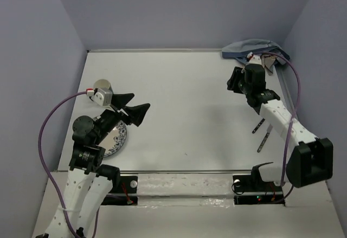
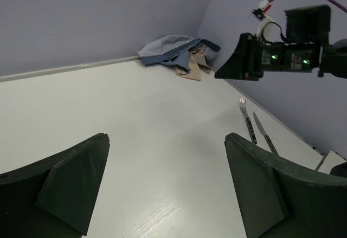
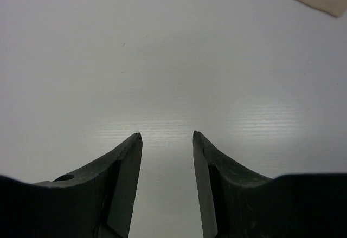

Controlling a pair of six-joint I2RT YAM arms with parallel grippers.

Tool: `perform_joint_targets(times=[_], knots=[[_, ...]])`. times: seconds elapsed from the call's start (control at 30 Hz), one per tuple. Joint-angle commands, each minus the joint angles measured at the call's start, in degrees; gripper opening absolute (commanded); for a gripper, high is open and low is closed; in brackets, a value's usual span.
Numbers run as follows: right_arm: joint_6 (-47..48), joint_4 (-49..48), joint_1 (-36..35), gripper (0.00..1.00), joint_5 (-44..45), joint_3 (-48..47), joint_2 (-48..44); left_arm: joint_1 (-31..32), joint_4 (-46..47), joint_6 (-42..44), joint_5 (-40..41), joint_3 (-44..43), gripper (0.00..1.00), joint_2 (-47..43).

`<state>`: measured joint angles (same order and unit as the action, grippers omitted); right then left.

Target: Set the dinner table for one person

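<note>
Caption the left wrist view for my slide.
Open left pincer above the dinner table; fork, knife and crumpled cloth lie beyond.

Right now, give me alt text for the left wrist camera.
The left pincer hangs open over the white table; a fork and knife lie at right, a crumpled cloth in the far corner.

Left gripper (image 1: 141, 100) hovers above the tabletop's (image 1: 190, 119) near-left part, jaws spread wide. Right gripper (image 3: 167, 135) hangs over the tabletop's far-right area, jaws parted narrowly, its arm reaching forward.
</note>
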<state>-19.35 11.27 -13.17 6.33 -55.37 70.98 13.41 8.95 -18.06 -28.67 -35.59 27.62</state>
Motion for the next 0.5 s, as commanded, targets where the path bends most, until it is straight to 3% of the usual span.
perform_joint_targets(times=[0.0,0.23,0.47], knots=[[5.19,-2.83,0.16,0.49,7.98,-10.07,10.03,1.62,-0.95,2.68,0.18,-1.05,0.99,-0.19],[13.37,-2.74,0.16,0.52,16.86,-27.29,30.25,5.22,-1.48,3.21,2.73,-1.14,0.99,1.21],[23.03,-2.57,0.16,0.56,20.30,-46.03,47.74,7.86,-2.97,3.47,7.22,-1.67,0.99,3.23]])
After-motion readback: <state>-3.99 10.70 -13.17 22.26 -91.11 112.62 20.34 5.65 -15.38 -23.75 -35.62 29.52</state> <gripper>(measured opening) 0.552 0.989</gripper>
